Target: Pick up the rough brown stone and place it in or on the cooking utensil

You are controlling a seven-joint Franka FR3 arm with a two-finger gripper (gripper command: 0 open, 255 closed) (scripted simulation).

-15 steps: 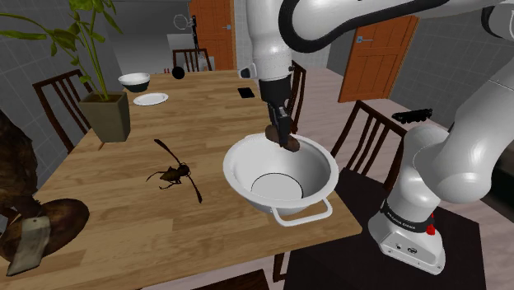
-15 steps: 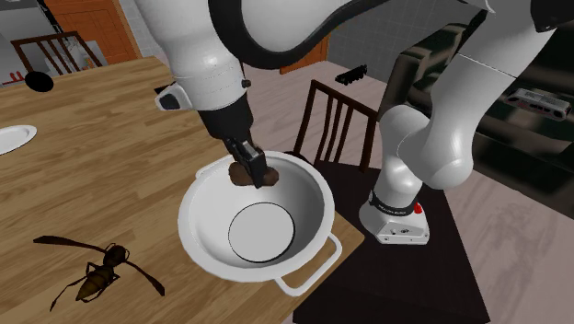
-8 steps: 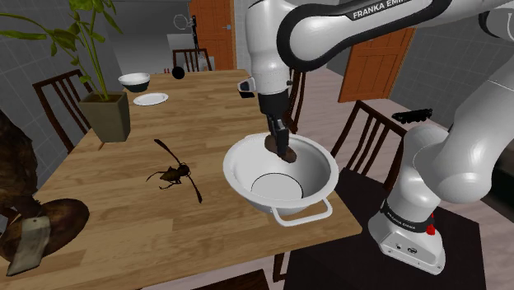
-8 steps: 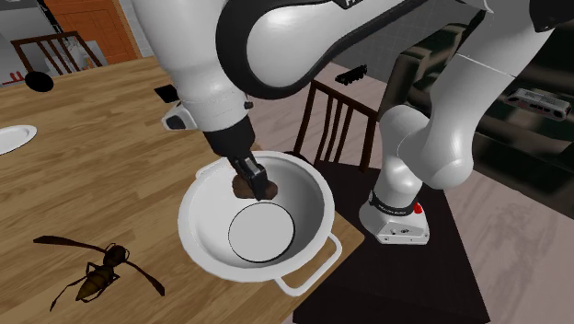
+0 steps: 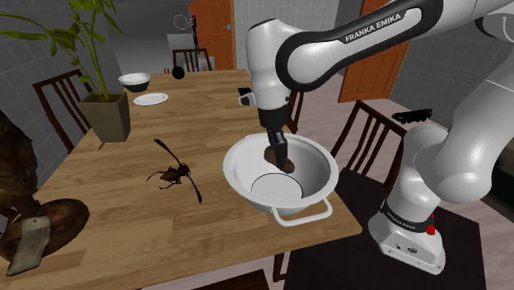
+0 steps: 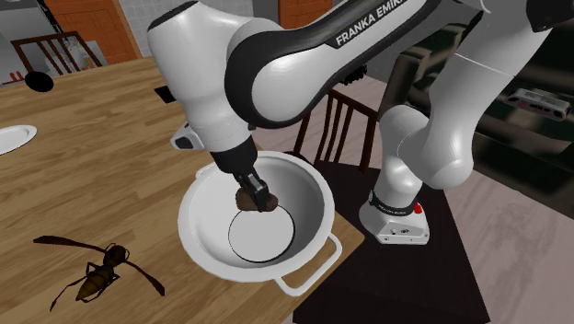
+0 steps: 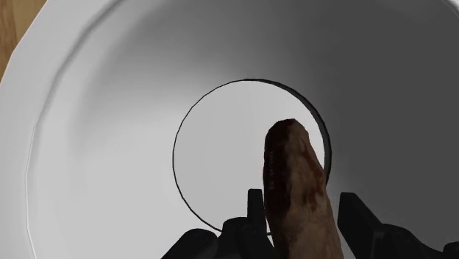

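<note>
Brown stone [image 5: 273, 153], rough and elongated, is clasped between the two black fingers of the gripper [image 5: 281, 158], which is closed on it down inside the white pan [image 5: 235, 177]. In the shoulder view the stone hangs at twelve o'clock of the pan's flat base circle, low over the sloping wall; whether it touches the wall cannot be told. The wooden table [image 5: 99, 198] carries everything. The white arm [image 5: 329, 49] bends over it from the stand [image 5: 408, 239] at four o'clock of the pan. The pan, its loop handle at five o'clock, sits near the table's edge. A potted plant [image 5: 107, 115] stands at ten o'clock of the pan, well apart, and a big wasp [image 5: 173, 173] lies at nine o'clock. Farther off at eleven o'clock are a white bowl [image 5: 134, 81], a plate [image 5: 151, 99] and a black ball [image 5: 179, 72].
</note>
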